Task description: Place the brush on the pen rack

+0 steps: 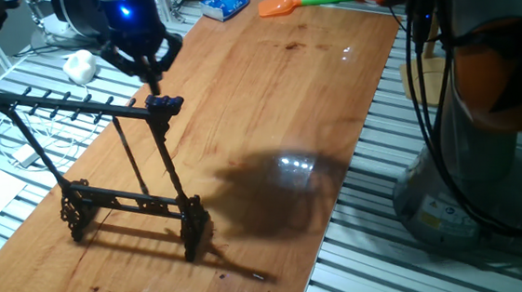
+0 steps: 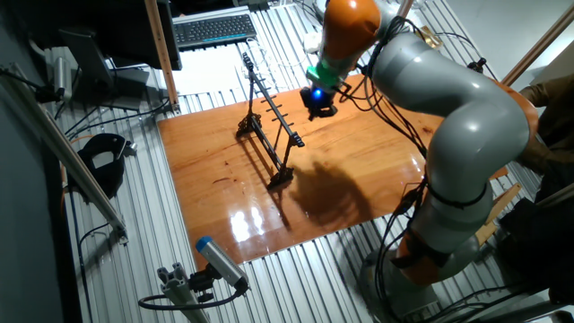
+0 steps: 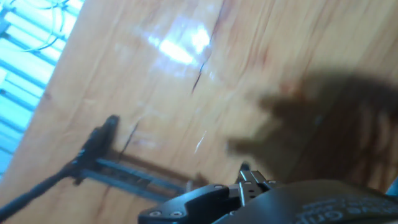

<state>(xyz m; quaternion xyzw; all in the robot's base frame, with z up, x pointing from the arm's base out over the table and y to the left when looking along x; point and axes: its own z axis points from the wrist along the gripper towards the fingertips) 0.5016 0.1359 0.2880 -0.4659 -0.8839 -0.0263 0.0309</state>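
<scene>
Brush [image 1: 245, 273]: best candidate was a thin dark stick hanging between the pen rack's legs, in one fixed view. It was too thin to confirm, and it was not resolved in the other fixed view or the blurred hand view. It hung from the rack's top bar, below the pincer.

Pen rack [image 1: 81, 106]: black ornate frame, standing upright on the wooden worktop. Its long top bar with small pegs ran left to right above two slanted legs and a carved base rail. In the other fixed view the pen rack [image 2: 269, 112] stood toward the keyboard side of the board. The hand view caught only one foot and part of the lower rail [image 3: 93, 152].

Pincer [image 1: 152, 80]: hovered pointing down, just above the near end of the top bar, with its tips close to the bar's end knob. Touching or not, cannot tell. The fingers read as one dark point, shut, with nothing of any size between them. A blue light glowed on the wrist above it. In the other fixed view the pincer [image 2: 318, 108] sat beside the rack's top bar.

The arm's shadow fell on the worktop right of the rack. At the far end lay an orange fly swatter [image 1: 278, 7] with a green handle and a blue packet [image 1: 224, 1]. A keyboard [image 2: 213, 29] sat beyond the board.
</scene>
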